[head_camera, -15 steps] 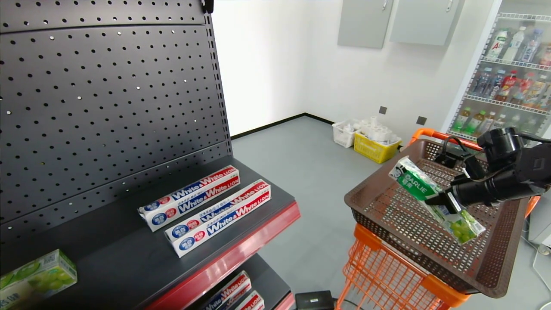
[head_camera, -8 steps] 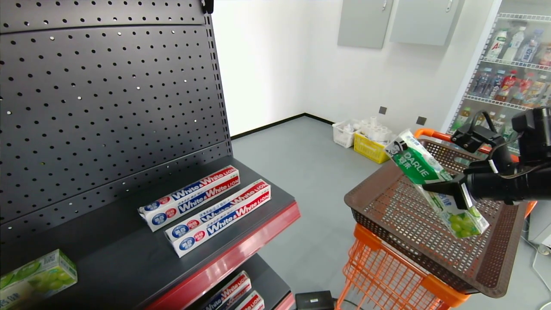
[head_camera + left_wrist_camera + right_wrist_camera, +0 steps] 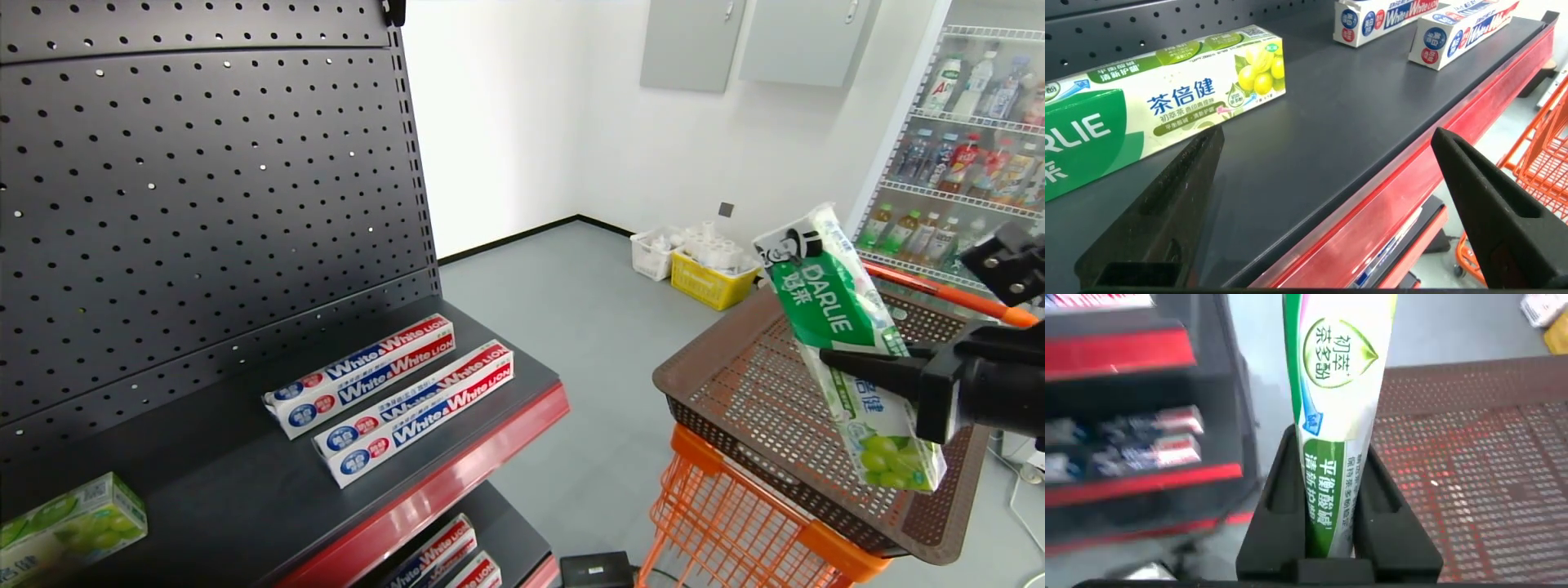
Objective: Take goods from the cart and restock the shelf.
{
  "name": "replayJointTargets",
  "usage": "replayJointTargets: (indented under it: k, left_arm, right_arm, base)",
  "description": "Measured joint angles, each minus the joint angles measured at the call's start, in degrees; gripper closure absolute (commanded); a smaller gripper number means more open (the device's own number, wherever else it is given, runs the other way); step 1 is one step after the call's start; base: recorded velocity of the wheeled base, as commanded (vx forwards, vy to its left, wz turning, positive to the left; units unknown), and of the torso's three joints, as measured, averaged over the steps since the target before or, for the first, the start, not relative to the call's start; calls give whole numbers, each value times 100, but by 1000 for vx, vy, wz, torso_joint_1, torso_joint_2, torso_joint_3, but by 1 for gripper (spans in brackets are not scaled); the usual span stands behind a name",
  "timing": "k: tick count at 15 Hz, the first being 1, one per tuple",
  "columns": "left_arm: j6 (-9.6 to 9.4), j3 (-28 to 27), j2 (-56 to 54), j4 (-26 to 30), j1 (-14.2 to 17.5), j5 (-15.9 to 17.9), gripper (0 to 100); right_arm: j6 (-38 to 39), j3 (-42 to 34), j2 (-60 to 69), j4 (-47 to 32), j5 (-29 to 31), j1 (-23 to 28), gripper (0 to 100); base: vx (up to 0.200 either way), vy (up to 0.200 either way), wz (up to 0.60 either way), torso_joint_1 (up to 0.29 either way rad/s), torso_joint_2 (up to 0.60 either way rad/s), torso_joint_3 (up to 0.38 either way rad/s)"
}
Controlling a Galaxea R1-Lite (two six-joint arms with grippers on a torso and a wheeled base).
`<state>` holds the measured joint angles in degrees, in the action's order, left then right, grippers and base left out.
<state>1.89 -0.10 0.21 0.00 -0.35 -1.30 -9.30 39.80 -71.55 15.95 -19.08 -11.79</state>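
The right claw (image 3: 853,366) pinches a green toothpaste box (image 3: 820,306) above the cart (image 3: 727,384) (picked, not yet shelved). The shelf (image 3: 245,498) awaits it; the left claw (image 3: 1327,143) hangs spread.

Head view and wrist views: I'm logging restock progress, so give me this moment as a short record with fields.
held item: green toothpaste box, tilted, clamped by the right gripper
under it: the cart's brown basket
left gripper: open, over the shelf, near a second green box
shelf stock: rear white toothpaste box and front white toothpaste box, side by side
status: held box not yet on the shelf
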Motion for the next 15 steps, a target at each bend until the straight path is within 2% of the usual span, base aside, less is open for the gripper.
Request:
replayJointTargets:
  k: [5, 8, 10, 12, 13, 15]
  left_arm:
    - [2, 0, 0, 0, 0, 0, 0]
    - [2, 0, 0, 0, 0, 0, 0]
    - [0, 0, 0, 0, 0, 0, 0]
    - [2, 0, 0, 0, 0, 0, 0]
    - [2, 0, 0, 0, 0, 0, 0]
    - [0, 0, 0, 0, 0, 0, 0]
  right_arm:
    - [655, -863, 1375, 332, -262, -347, 100]
    - [655, -1331, 2004, 386, -278, -207, 100]
    - [640, -1604, 2417, 364, -251, 127, 100]
    - [638, -1955, 2922, 277, -79, 367, 100]
    - [624, -2065, 3100, 283, 208, 394, 100]
    - [627, -2126, 3268, 447, 468, 232, 100]
  base:
    - [0, 0, 0, 0, 0, 0]
    - [0, 0, 0, 0, 0, 0]
    - [0, 0, 0, 0, 0, 0]
    - [0, 0, 0, 0, 0, 0]
    - [0, 0, 0, 0, 0, 0]
    - [0, 0, 0, 0, 0, 0]
